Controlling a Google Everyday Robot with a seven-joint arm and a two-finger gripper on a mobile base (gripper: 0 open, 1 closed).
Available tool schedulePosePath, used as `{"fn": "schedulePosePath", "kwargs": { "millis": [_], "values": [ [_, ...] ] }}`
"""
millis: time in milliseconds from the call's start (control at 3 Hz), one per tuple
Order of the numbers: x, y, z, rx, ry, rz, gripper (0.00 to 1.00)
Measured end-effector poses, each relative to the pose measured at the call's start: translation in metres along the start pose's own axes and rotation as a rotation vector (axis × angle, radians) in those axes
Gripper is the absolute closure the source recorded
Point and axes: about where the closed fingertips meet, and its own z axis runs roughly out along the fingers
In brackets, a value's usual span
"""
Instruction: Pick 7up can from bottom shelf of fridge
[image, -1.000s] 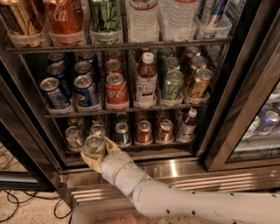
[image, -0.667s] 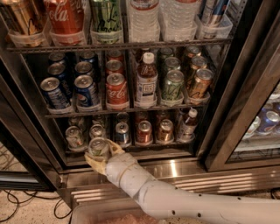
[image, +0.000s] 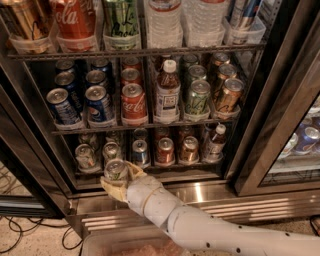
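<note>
- One 7up can (image: 116, 169), a silver-topped cylinder, is clamped in the pale gripper (image: 120, 179) just off the bottom shelf's (image: 165, 166) front-left edge.
- A small silver can (image: 111, 150) stands directly behind it.
- The ribbed steel base (image: 200, 192) lies below.

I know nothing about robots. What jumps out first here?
The white segmented robot arm reaches up from the lower right, its pale two-finger gripper shut on a small silver-topped, pale greenish 7up can just in front of the left end of the dark wire bottom shelf. Behind it, the tall dark-framed fridge is packed with red Coca-Cola cans and blue Pepsi cans on the middle rack.
</note>
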Motion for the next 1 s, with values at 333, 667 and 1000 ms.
{"fn": "schedulePosePath", "kwargs": {
  "millis": [333, 667, 1000],
  "values": [
    [-0.008, -0.002, -0.031, -0.049, 0.013, 0.027, 1.0],
    [-0.016, 0.003, -0.069, -0.09, 0.027, 0.073, 1.0],
    [-0.012, 0.012, -0.096, -0.114, 0.043, 0.158, 1.0]
  ]
}}
